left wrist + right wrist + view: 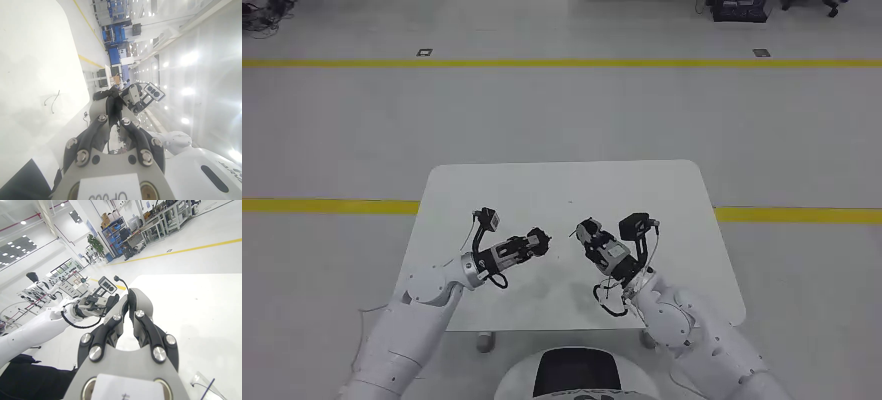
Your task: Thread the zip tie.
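Note:
A thin black zip tie (pixel 123 282) sticks out from between the fingertips of my right gripper (pixel 129 293), which is shut on it; its small square head points away from the fingers. My left gripper (pixel 113 101) has its black pads pressed together, and I cannot tell whether anything is pinched there. In the top view the left gripper (pixel 541 239) and right gripper (pixel 583 230) face each other a short gap apart above the middle of the white table (pixel 642 190). The right wrist view shows the left gripper (pixel 113 300) close beside my right fingers.
Two thin dark ties (pixel 52 101) lie loose on the table near its rounded corner. They lie on the table by the right arm. Bare tabletop stretches behind both grippers.

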Robot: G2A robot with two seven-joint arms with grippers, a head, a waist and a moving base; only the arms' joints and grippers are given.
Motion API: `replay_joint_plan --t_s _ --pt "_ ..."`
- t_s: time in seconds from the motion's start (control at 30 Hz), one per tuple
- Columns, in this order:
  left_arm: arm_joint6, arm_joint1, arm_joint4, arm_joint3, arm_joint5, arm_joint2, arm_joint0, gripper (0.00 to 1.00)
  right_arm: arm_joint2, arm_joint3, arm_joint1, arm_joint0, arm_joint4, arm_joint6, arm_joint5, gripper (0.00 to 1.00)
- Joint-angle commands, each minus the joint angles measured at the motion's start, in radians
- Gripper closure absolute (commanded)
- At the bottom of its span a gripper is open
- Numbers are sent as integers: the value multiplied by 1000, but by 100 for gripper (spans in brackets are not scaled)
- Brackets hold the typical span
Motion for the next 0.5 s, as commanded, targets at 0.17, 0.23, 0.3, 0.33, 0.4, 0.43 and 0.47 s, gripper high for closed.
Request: replay_joint_plan --t_s 0.17,0.23,0.3,0.33,0.4,0.43,0.47 --pt "0 0 0 0 0 0 0 100 0 0 0 0 0 0 0 100" --pt "0 0 0 0 0 0 0 100 0 0 0 0 0 0 0 100" --pt "0 0 0 0 0 0 0 100 0 0 0 0 0 0 0 100" --pt "0 0 0 0 0 0 0 100 0 0 0 0 0 0 0 100" --pt "5 0 4 -1 1 1 0 100 0 0 0 0 0 0 0 100" --pt "16 0 27 -7 2 7 -2 100 0 0 0 0 0 0 0 100" --pt "20 1 48 -12 0 14 -2 100 0 0 0 0 0 0 0 100"
